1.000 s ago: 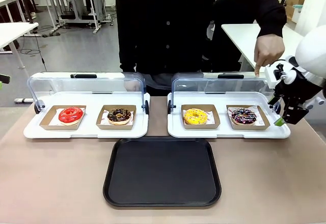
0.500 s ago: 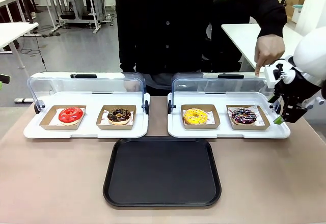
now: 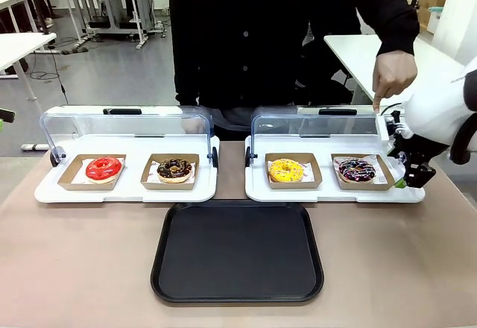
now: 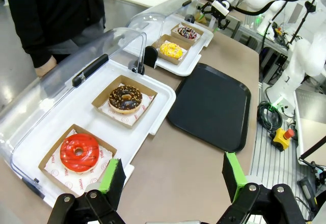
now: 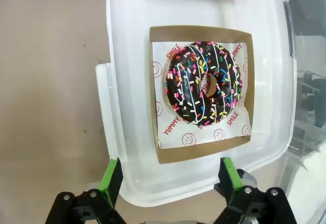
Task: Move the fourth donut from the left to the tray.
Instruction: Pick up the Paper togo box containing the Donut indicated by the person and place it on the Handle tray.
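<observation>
With jaws released, my right gripper (image 5: 167, 182) hangs near the dark-glazed, sprinkled ring donut (image 5: 204, 84) in its brown cardboard box (image 5: 193, 155); closing off-centre risks smearing glaze.

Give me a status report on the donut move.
Right gripper open at the display tray's edge, facing the fourth donut. Left gripper open, held high, well away from the red donut. Fourth donut boxed, black tray waiting. Person's hand at the raised lid.
</observation>
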### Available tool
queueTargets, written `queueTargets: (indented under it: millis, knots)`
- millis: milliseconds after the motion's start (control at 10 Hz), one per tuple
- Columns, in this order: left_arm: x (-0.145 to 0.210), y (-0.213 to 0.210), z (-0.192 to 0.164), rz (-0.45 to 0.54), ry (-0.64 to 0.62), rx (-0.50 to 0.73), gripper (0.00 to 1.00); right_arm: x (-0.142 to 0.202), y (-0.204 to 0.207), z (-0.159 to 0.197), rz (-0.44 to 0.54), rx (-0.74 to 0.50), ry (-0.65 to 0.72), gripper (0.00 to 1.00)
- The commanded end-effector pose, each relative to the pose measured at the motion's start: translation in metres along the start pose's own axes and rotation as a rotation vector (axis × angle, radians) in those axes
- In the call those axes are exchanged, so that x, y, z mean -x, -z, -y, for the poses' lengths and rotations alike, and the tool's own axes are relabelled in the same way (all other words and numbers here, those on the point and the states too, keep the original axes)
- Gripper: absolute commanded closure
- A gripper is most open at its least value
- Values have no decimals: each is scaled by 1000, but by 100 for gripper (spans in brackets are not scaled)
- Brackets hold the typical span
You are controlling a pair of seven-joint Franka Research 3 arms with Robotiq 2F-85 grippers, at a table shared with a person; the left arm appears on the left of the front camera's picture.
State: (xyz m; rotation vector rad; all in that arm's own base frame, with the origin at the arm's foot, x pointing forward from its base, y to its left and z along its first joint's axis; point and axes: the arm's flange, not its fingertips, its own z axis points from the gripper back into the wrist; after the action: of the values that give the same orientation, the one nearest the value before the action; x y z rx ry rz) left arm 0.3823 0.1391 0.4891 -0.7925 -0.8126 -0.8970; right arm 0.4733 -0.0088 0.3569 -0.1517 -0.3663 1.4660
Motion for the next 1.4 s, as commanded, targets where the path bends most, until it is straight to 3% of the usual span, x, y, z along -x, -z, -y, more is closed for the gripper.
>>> queueTargets:
  millis: [0,1300]
  knots:
    - [-2,-1,0,21,14,6,0,1,11,-3,-11,51,-84,0]
    - [-2,-1,0,21,14,6,0,6,55,19,-26,-11,-111,0]
